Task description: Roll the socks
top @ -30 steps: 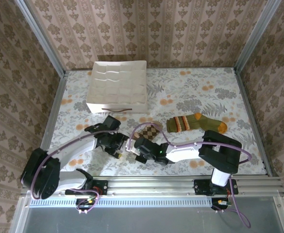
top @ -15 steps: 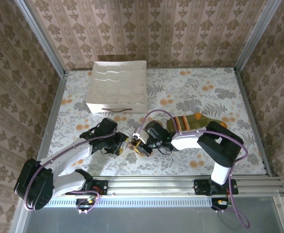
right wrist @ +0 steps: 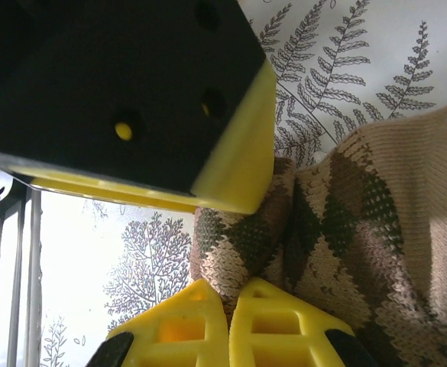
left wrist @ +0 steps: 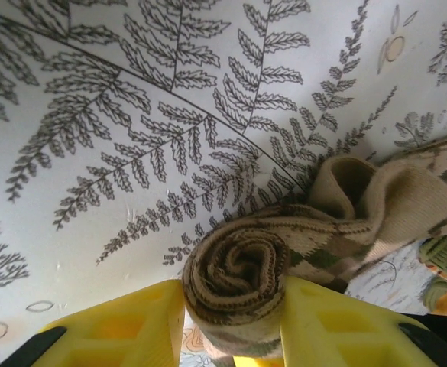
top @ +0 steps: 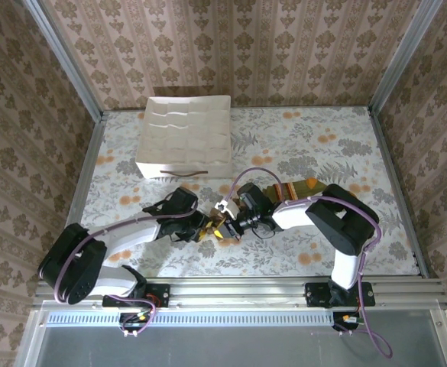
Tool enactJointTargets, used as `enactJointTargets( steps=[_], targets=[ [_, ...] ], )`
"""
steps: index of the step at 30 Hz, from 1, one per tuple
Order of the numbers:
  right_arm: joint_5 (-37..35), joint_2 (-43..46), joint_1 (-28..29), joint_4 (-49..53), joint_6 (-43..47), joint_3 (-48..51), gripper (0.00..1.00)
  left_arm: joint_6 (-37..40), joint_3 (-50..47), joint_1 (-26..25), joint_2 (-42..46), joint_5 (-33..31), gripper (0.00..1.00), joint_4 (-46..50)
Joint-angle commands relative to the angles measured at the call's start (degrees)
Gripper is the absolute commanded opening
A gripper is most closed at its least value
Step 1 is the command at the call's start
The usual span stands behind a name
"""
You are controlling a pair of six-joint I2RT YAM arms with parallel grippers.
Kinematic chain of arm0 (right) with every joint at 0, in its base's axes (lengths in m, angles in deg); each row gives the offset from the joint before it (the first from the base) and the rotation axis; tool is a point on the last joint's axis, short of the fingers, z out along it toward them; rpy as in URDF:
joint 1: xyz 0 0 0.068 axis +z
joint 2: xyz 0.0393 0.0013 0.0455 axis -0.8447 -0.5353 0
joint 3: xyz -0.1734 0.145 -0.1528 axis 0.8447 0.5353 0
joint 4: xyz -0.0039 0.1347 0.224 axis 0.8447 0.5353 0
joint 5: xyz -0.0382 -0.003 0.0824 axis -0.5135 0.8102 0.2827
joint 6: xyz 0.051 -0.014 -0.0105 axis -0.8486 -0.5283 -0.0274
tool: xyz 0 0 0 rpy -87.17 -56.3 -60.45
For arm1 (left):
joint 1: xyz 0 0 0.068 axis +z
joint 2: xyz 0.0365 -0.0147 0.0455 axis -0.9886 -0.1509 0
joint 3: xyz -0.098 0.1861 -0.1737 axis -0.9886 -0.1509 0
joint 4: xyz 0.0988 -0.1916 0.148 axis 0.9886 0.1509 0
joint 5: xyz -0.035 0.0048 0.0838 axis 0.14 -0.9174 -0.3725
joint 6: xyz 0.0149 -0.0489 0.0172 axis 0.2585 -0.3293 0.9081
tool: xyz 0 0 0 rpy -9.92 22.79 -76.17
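Observation:
The tan-and-brown argyle sock (left wrist: 238, 271) is wound into a tight roll, with a loose end (left wrist: 406, 202) trailing to the right on the table. My left gripper (left wrist: 232, 297) is shut on this roll, one yellow finger pressed against each side. My right gripper (right wrist: 229, 298) is shut, pinching a fold of the same argyle sock (right wrist: 338, 222) at its fingertips. In the top view the left gripper (top: 201, 226) and the right gripper (top: 225, 226) meet tip to tip at the table's near middle. The olive green sock (top: 290, 190) lies flat behind the right arm, partly hidden by it.
A white gridded tray (top: 148, 164) stands at the back left. The left gripper's black and yellow finger (right wrist: 131, 92) hangs just above the right fingertips. Metal frame posts and patterned walls close in the table.
The argyle sock lay partly flat and is now a roll. My left jaws have narrowed onto it. The right arm swung away from the near edge and stayed shut.

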Motion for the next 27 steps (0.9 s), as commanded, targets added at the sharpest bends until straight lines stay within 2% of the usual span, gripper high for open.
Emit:
enactJointTargets(
  steps=[1, 7, 9, 12, 15, 17, 19, 23, 27],
  targets=[
    [-5.3, -4.9, -1.7, 11.9, -1.3, 3.7, 0.00, 1.7, 0.7, -0.8, -2.2, 1.1, 0.36, 0.5],
    [-5.0, -6.5, -2.4, 12.3, -1.7, 2.7, 0.00, 3.8, 1.2, -1.5, -7.6, 1.8, 0.36, -0.1],
    [-5.0, -6.5, -2.4, 12.7, -1.5, 2.0, 0.00, 3.4, 1.0, -1.7, -9.3, 2.4, 0.27, 0.8],
    [-5.7, -5.4, -2.2, 13.6, 0.0, 1.1, 0.01, 2.0, 0.6, -2.1, -9.7, 2.9, 0.03, 3.7],
    [-8.4, -0.6, -1.0, 13.2, 2.7, 1.7, 0.18, 1.6, 2.2, -2.3, -8.7, 2.2, 0.00, 11.2],
    [-13.1, 5.3, 1.0, 12.4, 5.7, 3.1, 0.33, 1.4, 4.0, -2.3, -8.1, 1.1, 0.00, 17.8],
    [-19.8, 11.4, 3.8, 10.9, 8.6, 5.4, 0.39, 1.4, 5.7, -2.3, -7.8, 0.0, 0.00, 22.5],
    [-36.1, 21.3, 12.7, 9.4, 14.1, 8.8, 0.48, 0.7, 7.9, -2.4, -8.0, -0.2, 0.00, 26.2],
    [-49.7, 22.0, 23.3, 10.4, 18.0, 8.1, 0.51, 1.7, 10.0, -2.4, -9.4, -0.1, 0.00, 27.9]
  ],
)
